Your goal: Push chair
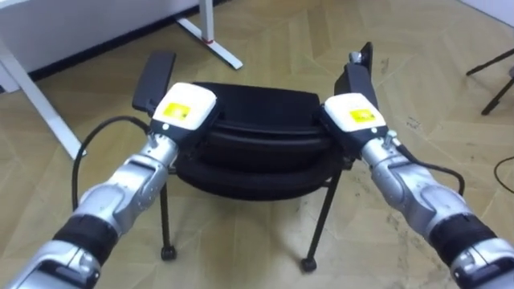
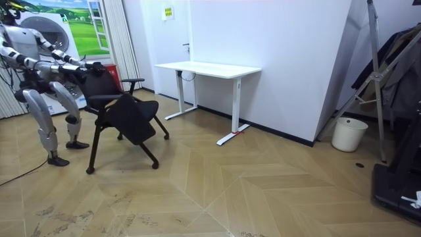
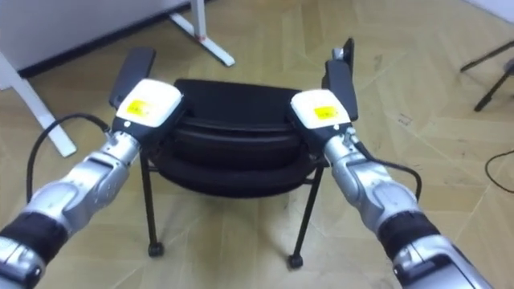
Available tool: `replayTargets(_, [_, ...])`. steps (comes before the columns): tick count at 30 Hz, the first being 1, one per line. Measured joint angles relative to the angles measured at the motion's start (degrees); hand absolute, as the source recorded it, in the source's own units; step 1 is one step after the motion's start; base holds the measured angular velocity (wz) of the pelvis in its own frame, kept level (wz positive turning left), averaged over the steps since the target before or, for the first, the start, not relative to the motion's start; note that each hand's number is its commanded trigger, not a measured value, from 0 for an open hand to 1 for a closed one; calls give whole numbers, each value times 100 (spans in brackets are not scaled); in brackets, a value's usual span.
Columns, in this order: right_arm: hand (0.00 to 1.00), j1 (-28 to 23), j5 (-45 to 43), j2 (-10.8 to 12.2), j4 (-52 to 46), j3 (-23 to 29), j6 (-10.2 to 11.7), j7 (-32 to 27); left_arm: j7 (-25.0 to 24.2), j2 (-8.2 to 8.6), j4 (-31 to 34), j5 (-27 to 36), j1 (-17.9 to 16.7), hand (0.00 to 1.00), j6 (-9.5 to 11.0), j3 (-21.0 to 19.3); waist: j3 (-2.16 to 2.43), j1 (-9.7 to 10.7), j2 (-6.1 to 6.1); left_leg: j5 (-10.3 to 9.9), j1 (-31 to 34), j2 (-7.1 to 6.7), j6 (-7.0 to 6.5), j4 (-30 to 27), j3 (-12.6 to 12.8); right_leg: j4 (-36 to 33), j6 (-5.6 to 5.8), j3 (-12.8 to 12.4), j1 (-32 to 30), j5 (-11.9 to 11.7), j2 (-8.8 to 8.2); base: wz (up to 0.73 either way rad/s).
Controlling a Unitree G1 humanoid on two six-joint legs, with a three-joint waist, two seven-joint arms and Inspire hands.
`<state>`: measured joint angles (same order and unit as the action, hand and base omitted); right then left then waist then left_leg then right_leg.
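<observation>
A black chair (image 1: 257,128) with two armrests stands on thin black legs right in front of me, its backrest nearest to me. My left hand (image 1: 186,108) rests on the left end of the backrest's top edge. My right hand (image 1: 353,112) rests on the right end. Both show their white backs, and the parts beyond the edge are hidden. In the room view I stand at the room view's left behind the chair (image 2: 125,112), arms stretched out to its back, and the chair faces away from me.
A white desk (image 2: 207,69) stands by the wall beyond the chair, its foot (image 1: 213,36) and a leg (image 1: 40,96) just ahead. Dark tripod legs (image 1: 494,80) are at my right. A white bin (image 2: 348,133) sits further along the wall. Open wooden floor lies between.
</observation>
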<state>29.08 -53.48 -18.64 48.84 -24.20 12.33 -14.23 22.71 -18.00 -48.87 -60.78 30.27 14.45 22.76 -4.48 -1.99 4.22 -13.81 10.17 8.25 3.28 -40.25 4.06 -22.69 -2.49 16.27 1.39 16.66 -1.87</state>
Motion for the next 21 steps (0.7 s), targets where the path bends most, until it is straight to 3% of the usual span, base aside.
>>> replayTargets(2, [100,-17,-49,-12,18,49,78,0,44,24,-70,17,1,100,15,-6,-26,9,-79,97,388,185,-76,-775,9,-439,-92,126,-47,312,34,26])
replayTargets(4, [100,-63,-44,2,15,53,79,4,84,75,-187,23,-1,100,24,-13,-38,-12,-71,234,576,208,-111,-1149,-20,-670,-152,134,-40,464,7,20])
replayTargets(6, [100,-63,-46,-31,-8,52,77,4,102,97,-203,43,0,100,28,-14,-46,-22,-72,215,863,106,-111,-1060,-29,-806,-181,158,-93,550,-12,1])
replayTargets(7, [100,-60,-45,-34,-4,59,62,2,147,106,-204,48,-1,100,29,-13,-14,-65,-133,221,1073,53,-120,-790,40,-844,-212,163,-123,588,-17,-28])
replayTargets(9, [100,-63,-42,-44,15,60,60,4,162,135,-202,42,-8,100,29,-11,-4,-186,-120,262,1231,-61,-128,-50,156,-871,-234,154,-113,651,-42,-29])
replayTargets(10, [100,-70,-44,-50,18,65,53,4,163,147,-189,32,-8,100,28,-10,5,-216,-128,416,1240,-131,-145,561,205,-938,-159,151,-120,751,-43,-14])
replayTargets(11, [100,-77,-71,-52,14,79,47,-2,165,147,-166,24,-7,100,28,-10,24,-257,-137,619,1268,-168,-251,903,179,-996,-75,133,-113,848,-48,-14])
replayTargets(13, [100,-81,-86,-47,0,117,30,-26,179,127,-104,2,8,100,26,-12,93,-290,-117,946,1252,-259,-328,1053,192,-994,24,97,-124,895,-116,-10])
replayTargets(14, [100,-79,-86,-53,-21,154,24,-98,183,109,-30,-5,45,100,7,-12,102,-289,-64,1010,1245,-341,-392,1087,198,-988,97,82,-157,884,-171,0])
replayTargets(18, [100,-35,-40,-38,-27,183,-48,-277,147,82,53,-7,152,100,-35,-11,138,-367,47,1034,1254,-573,-600,1038,212,-862,235,-15,-103,938,-310,-9])
replayTargets(19, [100,6,-3,-67,-20,171,-51,-340,136,80,46,-7,236,100,-39,-4,120,-355,85,954,1272,-674,-644,980,212,-817,284,52,-54,960,-382,15])
replayTargets(21, [100,63,13,-84,-10,163,-70,-445,136,80,44,-4,329,100,-56,-1,123,-359,144,759,1301,-749,-692,837,237,-849,373,72,-28,1028,-509,8])
